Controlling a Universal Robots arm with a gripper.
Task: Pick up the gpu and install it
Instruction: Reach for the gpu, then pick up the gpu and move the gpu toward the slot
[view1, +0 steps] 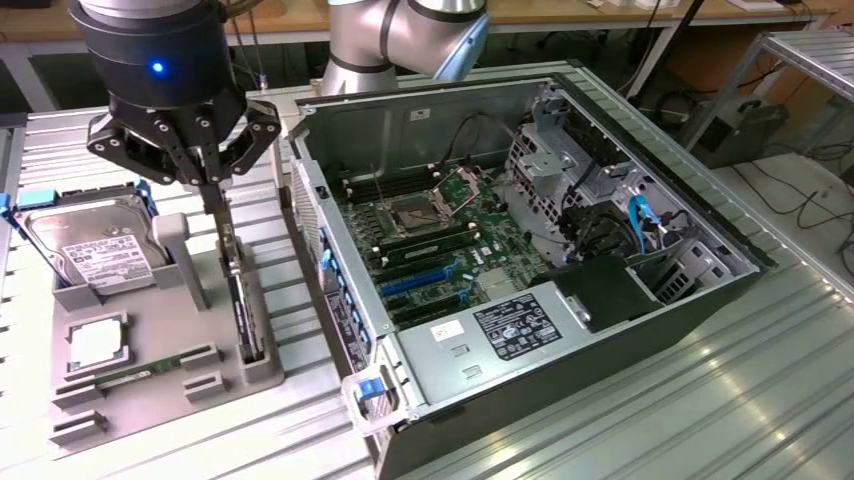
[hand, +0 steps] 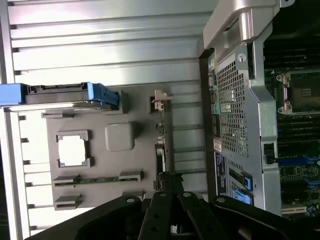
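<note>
Here, the gripper (view1: 214, 205) (hand: 170, 179) is seen lowered over the grey fixture tray (view1: 160, 400) (hand: 142, 150), which is laid on the ribbed metal table (view1: 747, 400) (hand: 100, 45) beside the open computer case (view1: 467, 385) (hand: 235, 100). Its fingers are drawn together on the upper edge of the gpu (view1: 243, 300) (hand: 161, 145), so that the thin card is grasped between them.

The gpu is stood on its long edge in a slot that runs along the tray's edge nearest the case. It is upright and not yet lifted out of that slot. In the wrist view its silver end bracket is seen at the end of the card away from the gripper.

A silver hard drive (view1: 100, 255) (hand: 65, 92) with a white label and blue side rails is propped at a tilt at the tray's corner on the exterior view's left, on the arm's side. A square processor chip (view1: 96, 345) (hand: 71, 149) is seated in a recess along the tray's edge away from the case. A thin green memory stick (view1: 134, 375) (hand: 97, 179) is laid in holders beside the chip, toward the tray's corner furthest from the arm.

The case is laid on its side with the panel off, and the green motherboard (view1: 454, 240) (hand: 295, 130) is exposed inside it, with blue expansion slots showing on the board.
</note>
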